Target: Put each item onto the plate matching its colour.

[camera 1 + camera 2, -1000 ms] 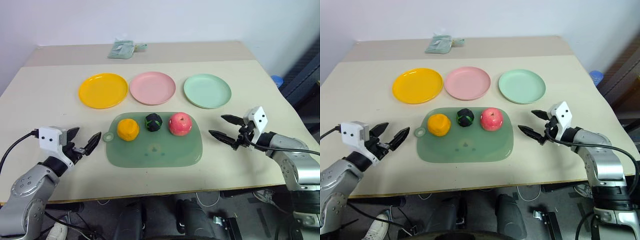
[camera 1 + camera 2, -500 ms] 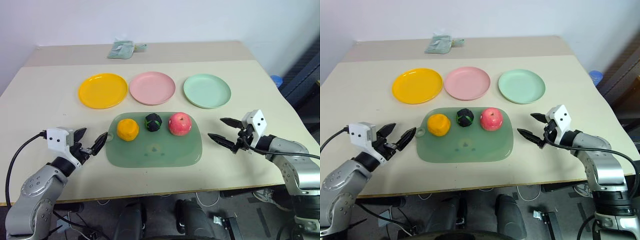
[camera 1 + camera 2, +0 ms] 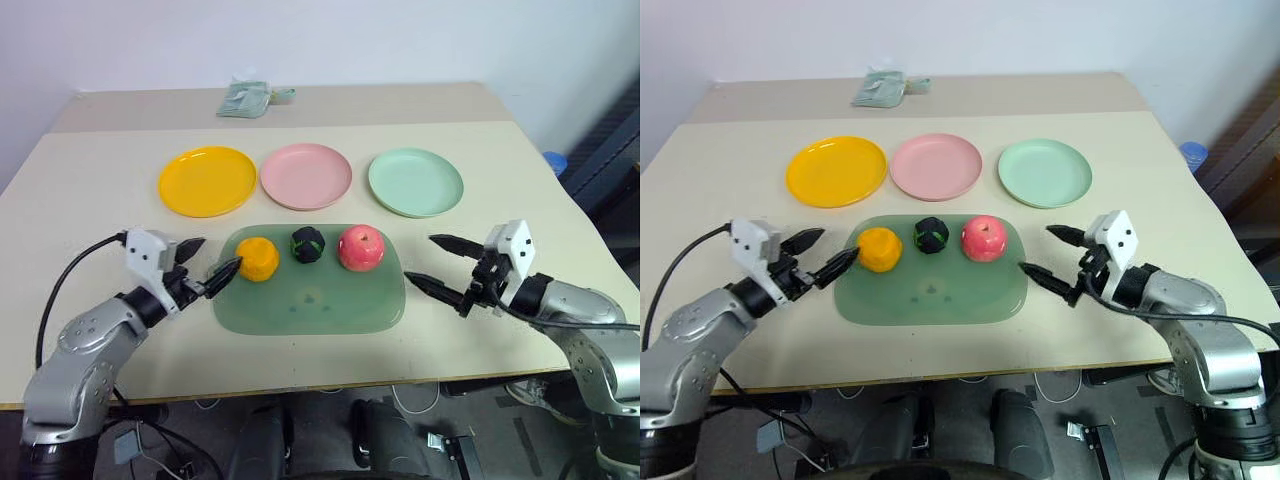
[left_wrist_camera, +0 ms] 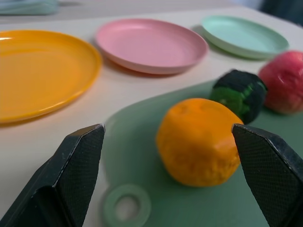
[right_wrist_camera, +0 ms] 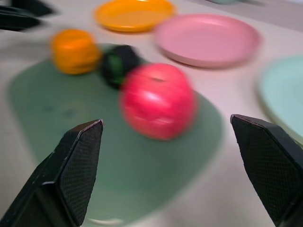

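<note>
we can't quite tell if left gripper [image 3: 210, 262] touches orange fruit [image 3: 257, 259] on mat [image 3: 310, 300] | both jaws spread, empty | right gripper [image 3: 437, 264] moved closer to apple [image 3: 361, 248]

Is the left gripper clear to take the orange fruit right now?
Probably yes. The left gripper is open beside the orange fruit, its fingers either side of it in the wrist view, with nothing between them.

Far packet [image 3: 244, 98]: too small to identify.
Blue object [image 3: 553, 160]: cut off by table edge.
Apple [image 5: 157, 100]: blurred.
</note>
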`<state>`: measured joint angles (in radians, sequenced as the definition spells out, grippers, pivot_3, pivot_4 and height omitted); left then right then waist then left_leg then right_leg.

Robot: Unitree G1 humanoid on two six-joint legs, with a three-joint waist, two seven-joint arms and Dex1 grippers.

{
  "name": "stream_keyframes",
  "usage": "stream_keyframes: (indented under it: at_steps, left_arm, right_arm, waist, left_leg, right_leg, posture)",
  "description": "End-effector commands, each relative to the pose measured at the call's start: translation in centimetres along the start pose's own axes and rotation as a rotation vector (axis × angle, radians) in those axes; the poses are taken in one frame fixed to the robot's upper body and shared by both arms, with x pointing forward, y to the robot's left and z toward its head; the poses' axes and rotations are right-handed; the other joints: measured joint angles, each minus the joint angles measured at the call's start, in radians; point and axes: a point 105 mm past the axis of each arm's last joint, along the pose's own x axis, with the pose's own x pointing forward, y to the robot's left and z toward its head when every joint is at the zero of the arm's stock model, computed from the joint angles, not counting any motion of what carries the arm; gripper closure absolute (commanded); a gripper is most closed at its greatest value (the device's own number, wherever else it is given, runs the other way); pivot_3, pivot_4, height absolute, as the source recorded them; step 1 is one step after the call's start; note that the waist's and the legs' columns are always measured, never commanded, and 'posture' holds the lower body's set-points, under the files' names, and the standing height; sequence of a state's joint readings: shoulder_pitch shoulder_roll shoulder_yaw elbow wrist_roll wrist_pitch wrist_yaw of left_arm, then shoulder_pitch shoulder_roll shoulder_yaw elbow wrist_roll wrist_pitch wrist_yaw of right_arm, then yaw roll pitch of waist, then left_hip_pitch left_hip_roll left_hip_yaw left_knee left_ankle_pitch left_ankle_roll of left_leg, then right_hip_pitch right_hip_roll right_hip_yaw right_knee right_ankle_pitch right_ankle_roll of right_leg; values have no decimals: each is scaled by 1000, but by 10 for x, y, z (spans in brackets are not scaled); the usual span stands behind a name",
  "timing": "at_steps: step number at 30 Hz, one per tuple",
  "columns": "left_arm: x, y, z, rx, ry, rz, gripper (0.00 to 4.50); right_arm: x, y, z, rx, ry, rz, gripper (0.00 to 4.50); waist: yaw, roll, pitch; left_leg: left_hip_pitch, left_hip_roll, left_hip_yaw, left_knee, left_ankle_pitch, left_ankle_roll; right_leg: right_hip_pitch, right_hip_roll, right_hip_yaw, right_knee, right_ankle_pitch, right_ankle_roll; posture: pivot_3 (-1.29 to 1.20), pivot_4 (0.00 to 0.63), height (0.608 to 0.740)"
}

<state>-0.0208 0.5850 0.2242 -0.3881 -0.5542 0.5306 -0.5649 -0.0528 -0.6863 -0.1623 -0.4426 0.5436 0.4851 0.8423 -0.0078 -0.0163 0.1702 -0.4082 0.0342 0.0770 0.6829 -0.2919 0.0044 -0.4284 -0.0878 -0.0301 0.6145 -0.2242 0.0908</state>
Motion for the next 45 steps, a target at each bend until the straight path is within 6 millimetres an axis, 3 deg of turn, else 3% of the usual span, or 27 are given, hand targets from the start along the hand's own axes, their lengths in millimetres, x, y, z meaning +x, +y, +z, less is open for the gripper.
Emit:
stream_keyframes:
  at_steps: [1,5,16,21,28,33,37,45]
  left_arm:
    - [10,-5,4,67,13,-60,124]
    - [24,-8,1,105,49,-111,124]
    - [38,-13,-11,160,142,-167,124]
    - [39,-13,-11,159,144,-160,1300]
    - [36,-2,-7,145,108,-85,1307]
    - [39,50,22,129,-54,310,1307]
    - [45,80,42,84,-154,571,1307]
    - [81,119,44,3,-108,824,1307]
  right_arm:
    - [12,30,9,-28,-42,80,109]
    - [22,47,6,-17,-55,97,109]
    - [36,62,11,11,-100,111,109]
    - [40,63,13,17,-113,113,0]
    - [43,62,16,15,-122,121,0]
    - [47,61,21,5,-141,125,0]
    - [52,58,25,1,-160,122,0]
    - [61,55,32,-9,-190,113,0]
  waist:
    - [-1,0,0]
    - [-1,0,0]
    - [-1,0,0]
    - [0,0,0]
    - [-1,0,0]
    - [2,-1,0]
    - [14,-2,0]
    - [22,-3,-1]
  left_leg:
    - [0,0,0,0,0,0]
    - [0,0,0,0,0,0]
    - [0,0,0,0,0,0]
    - [0,0,0,0,0,0]
    - [0,0,0,0,0,0]
    - [0,0,0,1,0,0]
    - [0,-1,0,1,0,0]
    - [0,-2,1,2,1,0]
  right_leg:
    - [0,0,0,0,0,0]
    - [0,0,0,0,0,0]
    - [0,0,0,0,0,0]
    - [0,0,0,1,0,0]
    - [0,0,0,1,0,0]
    - [0,0,0,1,2,3]
    - [0,0,0,1,2,4]
    - [1,0,-1,2,3,6]
  posture:
    - [0,150,740]
    - [0,150,740]
    - [0,150,740]
    - [0,150,740]
    - [0,150,740]
    - [0,150,740]
    - [0,150,740]
    - [0,150,740]
